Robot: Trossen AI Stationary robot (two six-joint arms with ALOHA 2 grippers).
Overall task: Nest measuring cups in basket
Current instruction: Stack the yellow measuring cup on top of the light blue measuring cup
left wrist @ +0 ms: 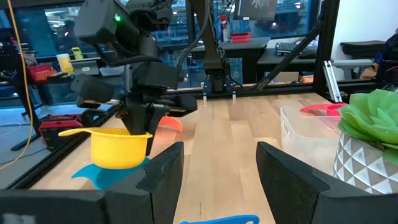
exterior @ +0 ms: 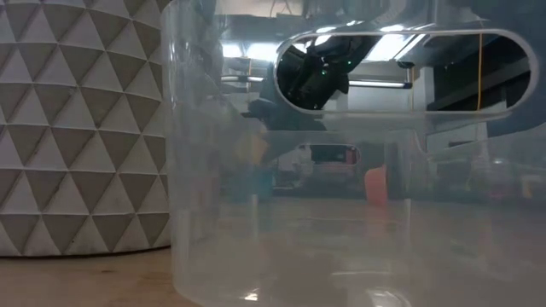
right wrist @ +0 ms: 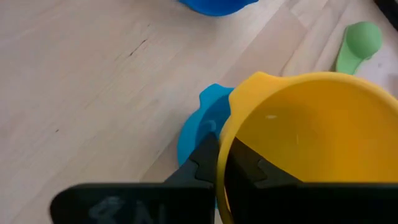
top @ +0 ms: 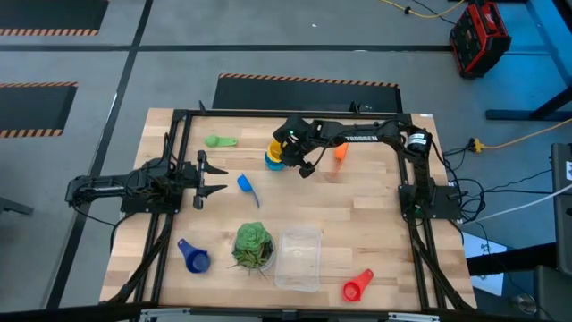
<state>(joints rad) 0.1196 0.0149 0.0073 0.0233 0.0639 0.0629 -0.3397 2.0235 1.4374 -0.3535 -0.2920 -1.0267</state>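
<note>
**Ana:** Yellow cup [right wrist: 311, 143] fills the lower right of the right wrist view, its rim pinched between the right gripper [right wrist: 221, 163]'s closed fingers. See the light blue cup [right wrist: 200, 130] just under it?

**Ben:** Yes. In the high view that pair sits upper centre, yellow cup [top: 276, 148] over light blue cup [top: 273, 162]. I judge the step in hand is carrying the yellow one to the basket [top: 298, 258], down at lower centre.

**Ana:** Then lift straight first, so the light blue cup isn't dragged along. A rim grip is thin; I'd go slowly and keep the bowl level.

**Ben:** Watch the leafy ball [top: 254, 245] too, just left of the basket. Come in from the upper right of the frame, where the wood is bare.

**Ana:** And the other cups?

**Ben:** Green cup [top: 220, 141] upper left, orange cup [top: 340, 152] right of the gripper, blue cup [top: 246, 185] at centre, dark blue cup [top: 193, 257] lower left, red cup [top: 357, 286] lower right of the basket. None lies in the basket as far as I can tell.

**Ana:** Left gripper [top: 207, 176]?

**Ben:** Waiting at the left edge, fingers spread, holding nothing. Let go low inside the basket, so the cup doesn't bounce or tip
</note>
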